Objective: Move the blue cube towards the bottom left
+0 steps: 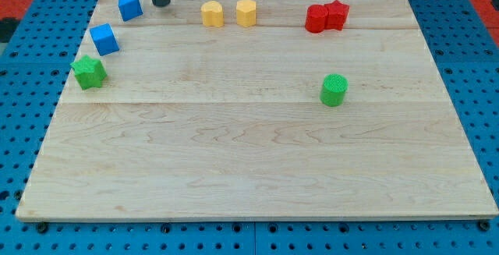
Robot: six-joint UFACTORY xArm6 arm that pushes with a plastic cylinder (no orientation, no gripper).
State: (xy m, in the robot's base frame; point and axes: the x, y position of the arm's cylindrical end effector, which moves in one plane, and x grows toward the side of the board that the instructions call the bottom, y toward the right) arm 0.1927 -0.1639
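Note:
Two blue blocks sit at the view's upper left. A blue cube (104,39) lies near the board's left edge, just above a green star block (89,72). A second blue block (129,7), of angular shape, lies above it near the top edge. My tip (161,4) is at the top of the board, a short way right of the upper blue block and apart from it. The rod runs up out of view.
Two yellow blocks (211,13) (246,12) lie right of my tip along the top. Two red blocks (316,19) (337,13) touch each other at the upper right. A green cylinder (334,90) stands at the right middle. The wooden board (249,169) rests on a blue pegboard.

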